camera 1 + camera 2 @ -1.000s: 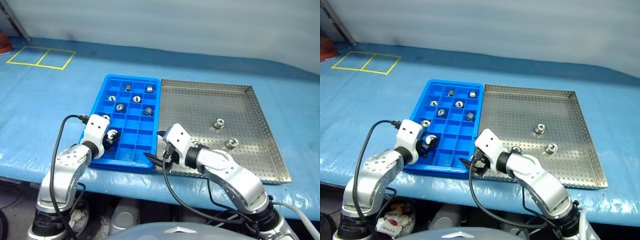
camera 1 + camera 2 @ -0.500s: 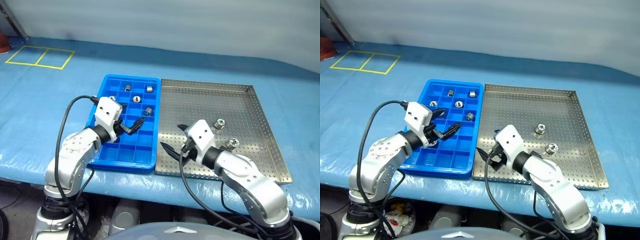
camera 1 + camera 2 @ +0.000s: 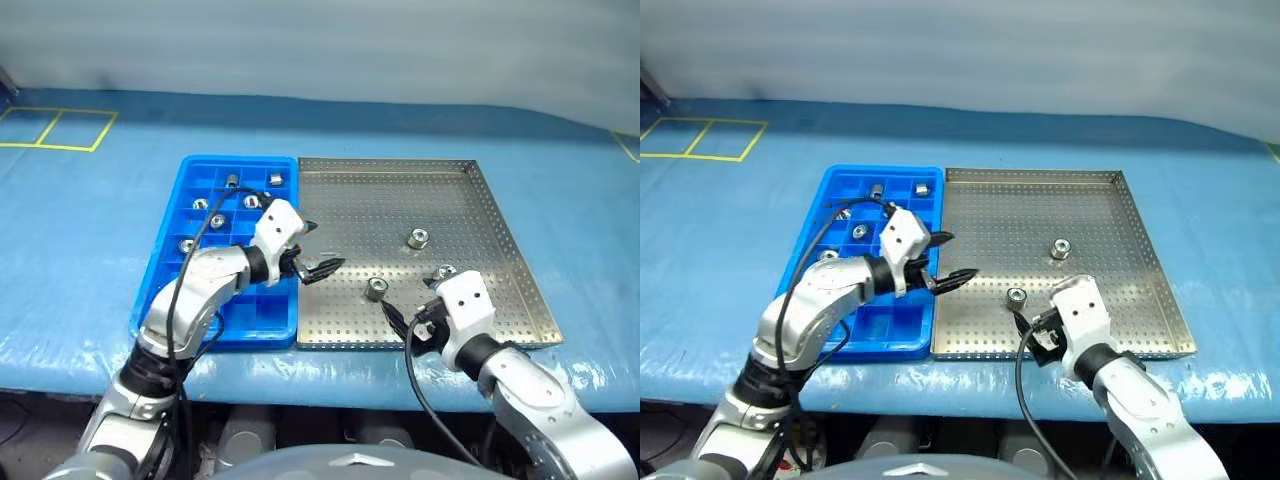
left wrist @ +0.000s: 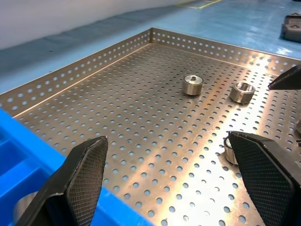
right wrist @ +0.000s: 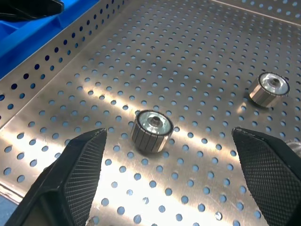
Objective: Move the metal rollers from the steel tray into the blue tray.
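Looking from our left, we see a blue tarpaulin (image 3: 80, 240) covering the whole work surface, wrinkled and glossy near the front edge, with yellow tape lines (image 3: 55, 128) marking two adjoining boxes at the far left corner and a pale grey wall (image 3: 320, 45) behind. On this cover lies the blue tray (image 3: 165, 300), its grid of small square compartments holding several metal rollers (image 3: 229, 181) in the far rows, one to a compartment. Our left gripper (image 3: 312, 252) reaches across the tray's right rim toward the neighbouring steel tray (image 3: 470, 200), and its two black fingers (image 4: 87, 174) stand spread apart with nothing between them. The steel tray sits just beside the blue one, their long sides touching or nearly so, and its perforated floor shines under the light. Three rollers rest on that floor: one (image 3: 377, 288) near the front and close to the middle, one (image 3: 418, 238) farther back, and one (image 3: 444, 272) close by our right wrist. Our right gripper (image 3: 1028, 335) hovers over the tray's front part, its fingers (image 5: 80, 165) wide apart and empty, with the nearest roller standing upright on the floor between and ahead of them, not touched.
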Tool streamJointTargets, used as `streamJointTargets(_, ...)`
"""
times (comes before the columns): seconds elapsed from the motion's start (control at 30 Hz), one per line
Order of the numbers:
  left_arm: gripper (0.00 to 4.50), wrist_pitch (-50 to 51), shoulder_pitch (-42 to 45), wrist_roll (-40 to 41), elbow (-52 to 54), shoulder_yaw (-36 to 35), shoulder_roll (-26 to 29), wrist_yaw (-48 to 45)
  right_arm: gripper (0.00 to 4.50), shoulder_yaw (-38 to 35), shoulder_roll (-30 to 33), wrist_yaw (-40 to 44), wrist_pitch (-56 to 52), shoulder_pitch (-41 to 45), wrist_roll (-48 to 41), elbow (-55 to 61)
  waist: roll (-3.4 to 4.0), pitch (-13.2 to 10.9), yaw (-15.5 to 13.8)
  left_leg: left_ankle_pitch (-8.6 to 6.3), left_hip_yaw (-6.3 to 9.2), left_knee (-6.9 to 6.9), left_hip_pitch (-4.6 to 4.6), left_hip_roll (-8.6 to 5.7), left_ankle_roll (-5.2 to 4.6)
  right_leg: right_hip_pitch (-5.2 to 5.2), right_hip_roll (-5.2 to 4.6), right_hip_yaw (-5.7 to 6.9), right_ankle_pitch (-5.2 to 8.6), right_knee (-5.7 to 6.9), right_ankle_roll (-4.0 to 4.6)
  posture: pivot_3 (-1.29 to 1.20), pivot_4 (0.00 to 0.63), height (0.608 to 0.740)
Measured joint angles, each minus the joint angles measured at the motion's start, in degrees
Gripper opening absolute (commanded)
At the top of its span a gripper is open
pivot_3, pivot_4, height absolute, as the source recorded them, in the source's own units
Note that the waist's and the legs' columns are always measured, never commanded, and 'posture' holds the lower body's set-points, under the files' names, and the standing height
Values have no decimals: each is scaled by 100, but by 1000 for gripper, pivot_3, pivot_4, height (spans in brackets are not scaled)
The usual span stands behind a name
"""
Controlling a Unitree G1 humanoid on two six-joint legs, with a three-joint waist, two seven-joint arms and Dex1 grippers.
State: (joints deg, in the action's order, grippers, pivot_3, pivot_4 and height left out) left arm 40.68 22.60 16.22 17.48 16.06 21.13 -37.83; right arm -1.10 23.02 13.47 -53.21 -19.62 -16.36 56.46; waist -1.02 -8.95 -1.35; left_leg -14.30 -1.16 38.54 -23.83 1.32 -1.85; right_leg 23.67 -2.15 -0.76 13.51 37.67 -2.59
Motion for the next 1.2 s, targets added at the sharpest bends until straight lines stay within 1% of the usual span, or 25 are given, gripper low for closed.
streamJointTargets(0.27,4450,-475,762,-381,-1571,842,-584,-405,4500,21,-129,-227,176,-489,154,67,0,0,210,0,-4,5,0,0,-1,1,7,-12,-1,2,-5,-115,150,740)
streamJointTargets(0.43,4450,-767,1076,-607,-2432,1042,-1021,-568,4500,74,-294,-386,329,-762,238,90,0,1,310,0,-6,5,1,0,-1,2,8,-18,-1,3,-8,-143,150,740)
streamJointTargets(0.57,4450,-794,1116,-704,-2785,1138,-1192,-648,4500,125,-328,-473,462,-908,274,94,1,1,378,0,-9,5,1,3,-1,4,10,-23,-2,4,-11,-162,150,740)
streamJointTargets(0.77,4450,-774,1228,-860,-2989,1335,-1217,-901,4500,171,-378,-591,668,-993,302,97,3,4,437,0,-12,7,3,6,-1,4,13,-27,-3,5,-13,-166,150,740)
streamJointTargets(0.87,3881,-752,1234,-963,-3087,1431,-1209,-967,4500,171,-405,-611,681,-990,311,96,4,4,465,0,-13,7,2,6,-1,5,13,-28,-3,6,-13,-163,150,740)
streamJointTargets(1.07,1898,-737,1240,-1122,-3085,1513,-1187,-1078,4500,178,-452,-624,687,-879,361,96,5,5,486,0,-13,7,3,6,-1,5,13,-29,-4,7,-13,-146,150,740)
streamJointTargets(1.1,1713,-729,1240,-1126,-3079,1513,-1188,-1101,4500,181,-454,-621,689,-852,368,96,5,5,486,0,-13,7,3,6,-1,5,13,-29,-4,7,-13,-134,150,740)
streamJointTargets(1.2,1714,-671,1239,-1130,-3024,1498,-1187,-1103,4500,186,-456,-610,697,-761,381,94,5,4,479,0,-13,7,2,6,-1,6,13,-29,-4,8,-14,-119,150,740)
